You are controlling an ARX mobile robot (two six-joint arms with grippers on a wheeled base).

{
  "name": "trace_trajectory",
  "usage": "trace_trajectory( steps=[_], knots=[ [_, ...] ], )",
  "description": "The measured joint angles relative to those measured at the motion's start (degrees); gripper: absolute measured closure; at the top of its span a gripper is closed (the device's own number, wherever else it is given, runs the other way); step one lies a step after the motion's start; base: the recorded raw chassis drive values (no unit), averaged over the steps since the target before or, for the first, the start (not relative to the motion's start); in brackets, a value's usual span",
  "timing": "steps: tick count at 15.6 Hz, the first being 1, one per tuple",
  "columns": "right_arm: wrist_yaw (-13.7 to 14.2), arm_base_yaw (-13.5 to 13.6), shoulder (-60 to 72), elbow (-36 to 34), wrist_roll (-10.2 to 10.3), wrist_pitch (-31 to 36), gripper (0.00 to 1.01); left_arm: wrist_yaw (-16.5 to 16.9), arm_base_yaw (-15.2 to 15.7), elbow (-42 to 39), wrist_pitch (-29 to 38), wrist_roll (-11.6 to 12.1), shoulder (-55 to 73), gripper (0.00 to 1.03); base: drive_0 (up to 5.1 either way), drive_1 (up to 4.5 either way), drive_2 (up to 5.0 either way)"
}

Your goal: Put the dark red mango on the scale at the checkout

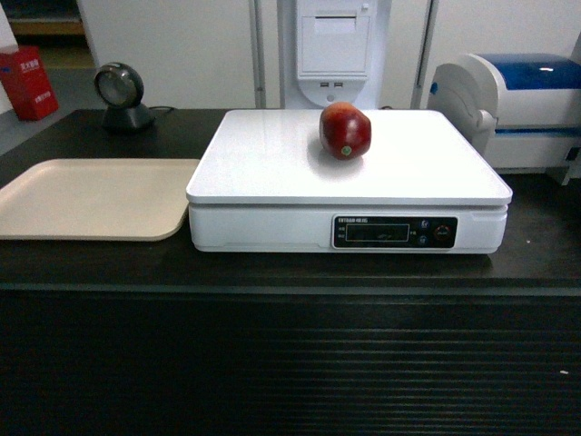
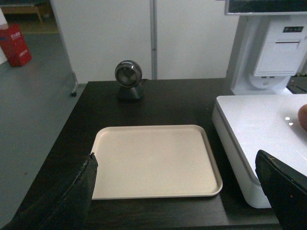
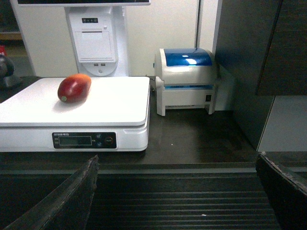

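Note:
The dark red mango (image 1: 345, 130) lies on the white top of the scale (image 1: 272, 163), toward its back middle, with a green sticker dot facing me. The right wrist view has the mango (image 3: 74, 87) on the scale (image 3: 110, 103) at the left. The scale stands on the black checkout counter (image 1: 272, 272). My left gripper (image 2: 175, 165) is open in front of the beige tray, empty; a sliver of the mango (image 2: 303, 117) shows at the right edge. Open and empty too, my right gripper (image 3: 177, 165) hangs in front of the counter's ribbed panel. Neither gripper shows in the head view.
A beige tray (image 1: 54, 227) lies left of the scale. A round scanner (image 1: 121, 91) stands at the back left, a white-and-blue printer (image 1: 517, 104) at the back right, and a white terminal (image 1: 334, 45) behind the scale. A red box (image 1: 27, 82) sits on the floor, far left.

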Motion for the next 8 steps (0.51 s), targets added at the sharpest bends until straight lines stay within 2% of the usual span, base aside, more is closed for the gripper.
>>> trace_trajectory(
  steps=[1,2,6,8],
  knots=[
    [0.0,0.0,0.0,0.0,0.0,0.0,0.03,-0.9,-0.5,-2.6,6.3,-0.5,-1.7,0.13,0.0,0.0,0.0],
    [0.0,0.0,0.0,0.0,0.0,0.0,0.03,-2.1,-1.7,-6.8,9.4,-0.9,-5.3,0.26,0.0,0.0,0.0],
    [0.0,0.0,0.0,0.0,0.0,0.0,0.03,-6.6,-6.5,-21.0,11.2,-1.6,-17.0,0.74,0.0,0.0,0.0],
    [0.0,0.0,0.0,0.0,0.0,0.0,0.03,-8.8,-8.1,-25.3,10.9,-1.6,-20.5,0.98,0.0,0.0,0.0]
  ],
)
